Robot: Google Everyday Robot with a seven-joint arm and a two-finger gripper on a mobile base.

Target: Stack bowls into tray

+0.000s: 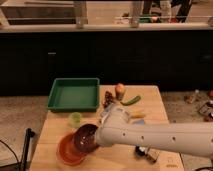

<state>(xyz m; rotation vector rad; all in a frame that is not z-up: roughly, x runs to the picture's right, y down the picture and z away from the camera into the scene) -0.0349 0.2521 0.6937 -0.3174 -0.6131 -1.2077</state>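
gripper [102, 134] at right rim of maroon bowl [84, 140] | maroon bowl overlaps orange bowl [65, 152] | tray [74, 93] well apart | grip: cannot tell

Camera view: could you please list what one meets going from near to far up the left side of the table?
Orange bowl → small green cup → green tray. The maroon bowl overlaps the orange one, with the gripper at its right edge, so both are left out.
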